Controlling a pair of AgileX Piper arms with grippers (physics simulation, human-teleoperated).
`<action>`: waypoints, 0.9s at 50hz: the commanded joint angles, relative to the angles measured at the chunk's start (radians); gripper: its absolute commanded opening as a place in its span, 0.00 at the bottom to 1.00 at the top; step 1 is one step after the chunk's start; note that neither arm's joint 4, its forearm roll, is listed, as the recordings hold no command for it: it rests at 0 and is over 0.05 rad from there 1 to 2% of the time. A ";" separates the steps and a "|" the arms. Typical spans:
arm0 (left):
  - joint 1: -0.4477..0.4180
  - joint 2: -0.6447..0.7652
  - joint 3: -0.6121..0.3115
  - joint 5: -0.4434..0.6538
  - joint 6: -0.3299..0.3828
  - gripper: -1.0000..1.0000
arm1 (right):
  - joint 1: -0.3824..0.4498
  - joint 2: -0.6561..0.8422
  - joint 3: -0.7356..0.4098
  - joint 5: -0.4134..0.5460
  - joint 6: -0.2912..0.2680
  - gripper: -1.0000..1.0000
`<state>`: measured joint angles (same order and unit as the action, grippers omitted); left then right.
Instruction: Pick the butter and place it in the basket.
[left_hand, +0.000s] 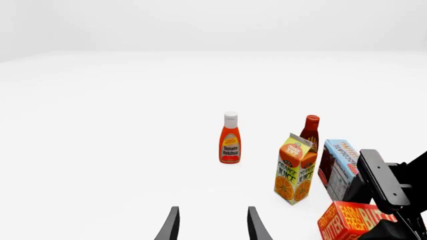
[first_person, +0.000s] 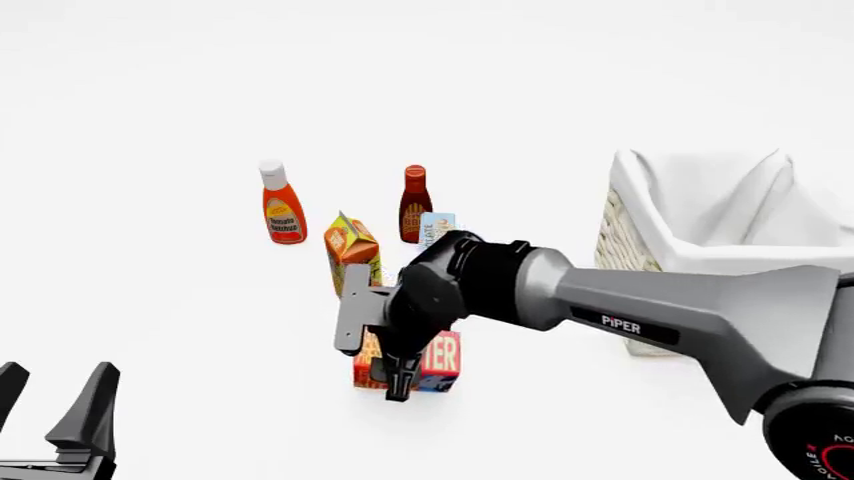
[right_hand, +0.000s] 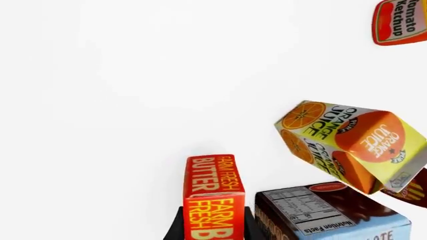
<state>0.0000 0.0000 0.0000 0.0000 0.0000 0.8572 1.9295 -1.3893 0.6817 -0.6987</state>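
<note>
The butter, a red-and-orange carton, stands on the white table in front of the orange juice carton. My right gripper has come in from the right and is shut on it. In the right wrist view the butter sits between the two dark fingers, which press on its sides. The butter also shows in the left wrist view, under the right gripper. The cream wicker basket with white lining stands at the right. My left gripper is open and empty at the near left.
An orange juice carton, a chocolate pudding box, a dark red sauce bottle and a ketchup bottle stand behind the butter. The pudding box and juice carton are close beside the held butter.
</note>
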 joint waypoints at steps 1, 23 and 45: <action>0.000 0.000 0.000 0.000 0.000 1.00 | -0.011 -0.040 0.023 0.002 -0.007 0.00; 0.000 0.000 0.000 0.000 0.000 1.00 | -0.025 -0.110 0.045 -0.006 -0.051 0.00; 0.000 0.000 0.000 0.000 0.000 1.00 | -0.044 -0.193 0.076 0.010 -0.060 0.00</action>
<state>0.0000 0.0000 0.0000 0.0000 0.0000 0.8206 1.7790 -1.3159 0.6904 -0.7762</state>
